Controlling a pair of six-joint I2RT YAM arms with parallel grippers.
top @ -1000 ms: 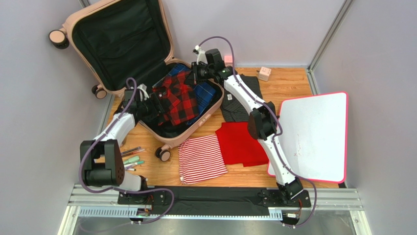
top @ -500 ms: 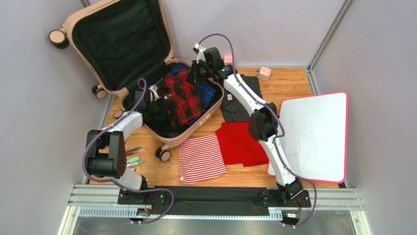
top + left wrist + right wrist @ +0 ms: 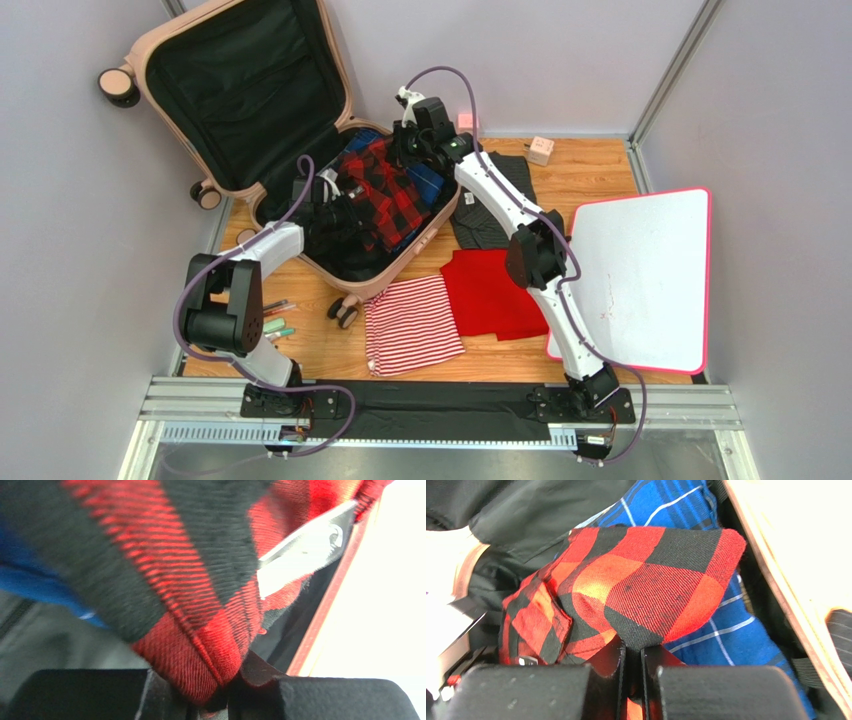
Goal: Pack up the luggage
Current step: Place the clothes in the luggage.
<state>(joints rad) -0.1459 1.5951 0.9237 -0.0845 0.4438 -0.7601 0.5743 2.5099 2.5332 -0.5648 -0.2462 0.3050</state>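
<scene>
Laying the red-black plaid shirt (image 3: 385,200) into the open luggage (image 3: 240,95) at the far left of the table (image 3: 590,170), left gripper (image 3: 220,700) and right gripper (image 3: 631,655) both clamped on its cloth; next, probably, lowering it flat over the blue garment (image 3: 696,505), then letting go.

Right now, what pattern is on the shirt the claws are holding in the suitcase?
Red and black checks on the shirt, clearest in the right wrist view.
</scene>
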